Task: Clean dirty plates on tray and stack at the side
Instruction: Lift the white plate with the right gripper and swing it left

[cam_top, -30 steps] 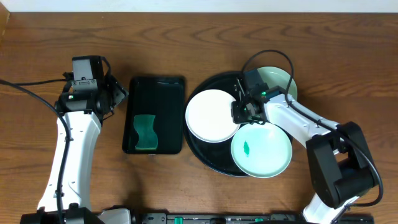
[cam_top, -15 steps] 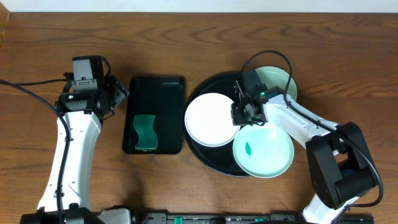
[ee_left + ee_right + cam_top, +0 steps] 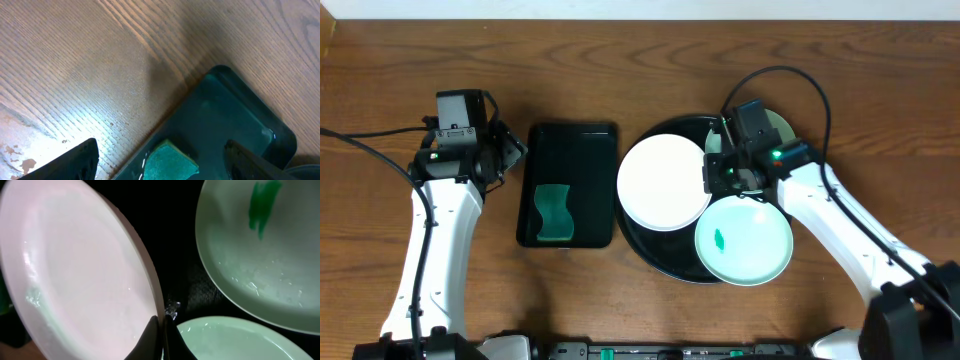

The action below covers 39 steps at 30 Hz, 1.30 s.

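White plate (image 3: 75,275) rim in right claw (image 3: 162,324)

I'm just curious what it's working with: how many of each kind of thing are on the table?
white plate: 1
mint green plates: 2
round black tray: 1
rectangular black tray: 1
green sponge: 1
total: 6

1 white plate (image 3: 665,183), 1 pale mint plate (image 3: 743,240) with a green smear (image 3: 718,239), glossy black tray (image 3: 658,251), green sponge (image 3: 553,213), brown wood-grain counter (image 3: 620,60).
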### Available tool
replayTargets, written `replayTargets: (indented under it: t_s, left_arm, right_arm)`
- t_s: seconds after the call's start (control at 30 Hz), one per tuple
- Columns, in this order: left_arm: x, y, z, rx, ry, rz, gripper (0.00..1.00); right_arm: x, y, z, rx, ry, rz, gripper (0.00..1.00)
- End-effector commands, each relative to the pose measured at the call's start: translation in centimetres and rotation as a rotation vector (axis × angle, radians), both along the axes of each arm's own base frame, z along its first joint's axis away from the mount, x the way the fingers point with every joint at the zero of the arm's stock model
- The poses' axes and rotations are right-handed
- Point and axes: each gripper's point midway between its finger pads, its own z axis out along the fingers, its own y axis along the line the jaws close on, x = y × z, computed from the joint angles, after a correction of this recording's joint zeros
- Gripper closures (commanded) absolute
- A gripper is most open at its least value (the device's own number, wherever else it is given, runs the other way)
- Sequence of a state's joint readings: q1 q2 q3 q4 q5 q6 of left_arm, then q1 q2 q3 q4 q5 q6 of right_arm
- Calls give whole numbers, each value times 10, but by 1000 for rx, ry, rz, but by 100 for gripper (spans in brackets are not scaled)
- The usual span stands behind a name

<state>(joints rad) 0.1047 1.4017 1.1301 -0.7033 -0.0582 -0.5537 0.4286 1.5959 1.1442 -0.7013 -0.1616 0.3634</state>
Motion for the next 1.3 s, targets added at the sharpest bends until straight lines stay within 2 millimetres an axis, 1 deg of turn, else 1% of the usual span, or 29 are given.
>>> replayTargets:
  t_s: [0.0, 0.13, 0.3, 0.4, 0.47, 0.6, 0.73, 0.87, 0.97, 1.0, 1.13, 1.27]
  left_arm:
    - [0, 2, 3, -2, -8, 12, 20]
    - [0, 2, 3, -1, -8, 12, 20]
    - [0, 2, 3, -2, -8, 12, 20]
    - [0, 2, 3, -1, -9, 12, 20]
    - [0, 2, 3, -2, -8, 12, 20]
    - [0, 2, 3, -1, -8, 12, 20]
    - [0, 2, 3, -2, -8, 12, 20]
    - [0, 2, 3, -1, -9, 12, 20]
    - [0, 2, 3, -1, -8, 12, 20]
    - [0, 2, 3, -1, -8, 12, 20]
    - [0, 2, 3, -1, -9, 12, 20]
    - [0, 2, 3, -1, -8, 12, 20]
  right_arm:
    - [4, 3, 22, 43, -23, -39, 99]
    - [5, 3, 31, 56, -3, -82, 99]
    - [17, 6, 59, 72, -27, -127, 99]
    - [28, 15, 74, 87, -45, -140, 99]
    - [36, 25, 79, 99, -52, -139, 99]
    - [47, 45, 75, 101, -45, -132, 99]
    - [60, 71, 59, 78, -52, -124, 99]
    - [75, 100, 43, 60, -103, -107, 99]
    - [83, 118, 37, 65, -154, -95, 99]
    - [87, 127, 36, 52, -198, -94, 99]
    - [93, 143, 40, 15, -308, -104, 99]
    - [96, 157, 55, -36, -445, -101, 99]
